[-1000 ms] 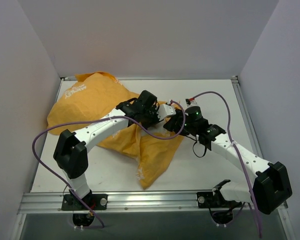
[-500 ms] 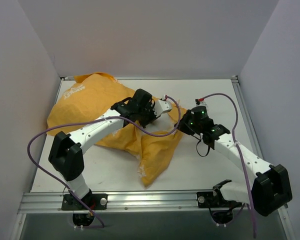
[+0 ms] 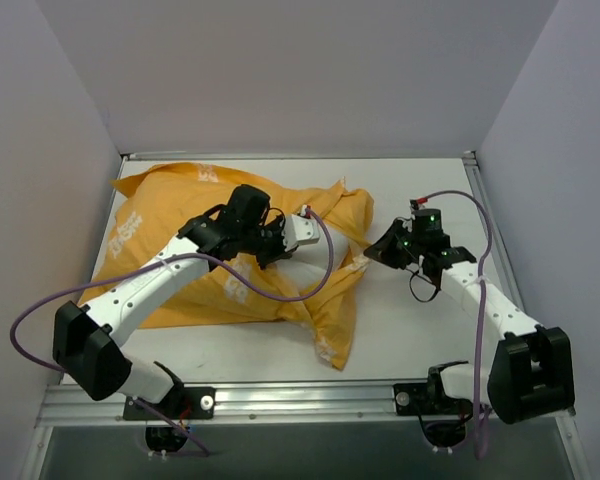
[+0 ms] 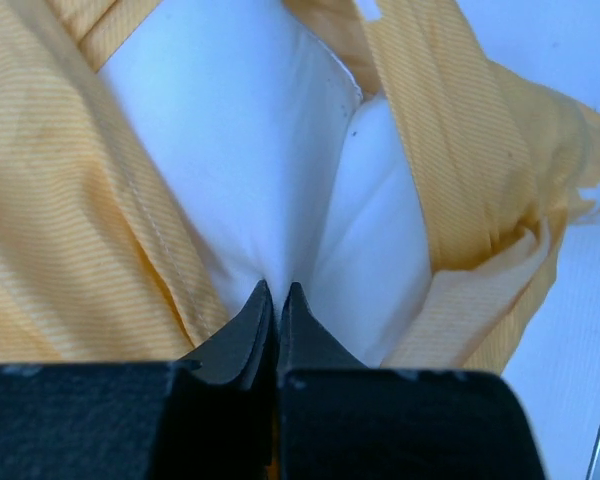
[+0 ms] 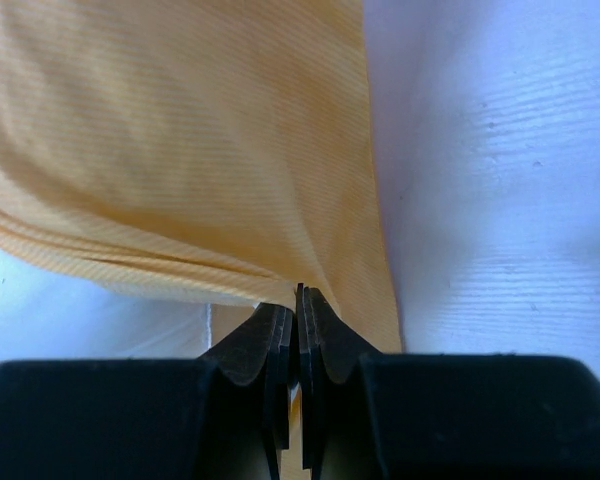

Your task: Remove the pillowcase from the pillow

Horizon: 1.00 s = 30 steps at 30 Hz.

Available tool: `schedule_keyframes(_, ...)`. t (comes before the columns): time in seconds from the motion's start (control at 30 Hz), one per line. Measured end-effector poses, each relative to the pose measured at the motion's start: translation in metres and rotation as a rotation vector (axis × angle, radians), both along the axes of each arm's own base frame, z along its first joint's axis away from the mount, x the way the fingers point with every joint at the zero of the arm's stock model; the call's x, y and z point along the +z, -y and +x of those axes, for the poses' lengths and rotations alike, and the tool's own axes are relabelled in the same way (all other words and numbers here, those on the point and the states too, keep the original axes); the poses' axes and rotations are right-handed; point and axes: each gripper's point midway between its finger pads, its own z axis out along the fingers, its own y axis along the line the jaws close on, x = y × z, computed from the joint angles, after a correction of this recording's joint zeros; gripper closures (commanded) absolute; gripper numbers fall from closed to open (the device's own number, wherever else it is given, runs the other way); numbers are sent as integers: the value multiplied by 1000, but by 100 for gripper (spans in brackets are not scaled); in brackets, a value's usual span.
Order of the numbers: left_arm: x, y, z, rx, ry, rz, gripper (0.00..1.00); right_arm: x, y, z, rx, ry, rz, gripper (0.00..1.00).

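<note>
The orange-yellow pillowcase (image 3: 170, 270) lies spread across the left and middle of the table. My left gripper (image 3: 280, 245) is over its middle. In the left wrist view it (image 4: 277, 287) is shut on a fold of the white pillow (image 4: 250, 150), which shows through the pillowcase's (image 4: 60, 250) opening. In the top view the pillow shows in the case's opening. My right gripper (image 3: 374, 252) is at the case's right edge. In the right wrist view it (image 5: 298, 290) is shut on the orange pillowcase fabric (image 5: 180, 130), which is pulled taut.
The white table (image 3: 420, 320) is walled at the back and on both sides. A purple cable (image 3: 325, 265) loops over the pillowcase from the left wrist. Another cable (image 3: 475, 215) arcs over the right arm. A metal rail (image 3: 300, 400) runs along the near edge.
My left gripper has moved left and my right gripper has moved right, the left keeping its hold and the right now shut on the fabric. The pillowcase has been drawn out wider across the table.
</note>
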Motion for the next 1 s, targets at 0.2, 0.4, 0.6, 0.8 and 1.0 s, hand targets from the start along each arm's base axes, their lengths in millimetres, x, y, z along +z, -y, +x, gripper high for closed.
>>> schedule_keyframes(0.2, 8, -12, -5, -46, 47, 23, 98, 28, -14, 27, 64, 32, 25, 100)
schedule_keyframes(0.4, 1, -29, 20, 67, 49, 76, 90, 35, -50, 24, 143, 79, 16, 100)
schedule_keyframes(0.6, -15, -9, 42, 129, 32, 165, 43, -1, -63, 16, 113, 39, 31, 100)
schedule_keyframes(0.8, -16, 35, 26, 61, 18, 161, 21, -13, -63, 14, 86, 12, 26, 100)
schedule_keyframes(1.0, -6, 59, 37, 67, -8, 112, 11, -13, -64, 16, 78, 21, 37, 100)
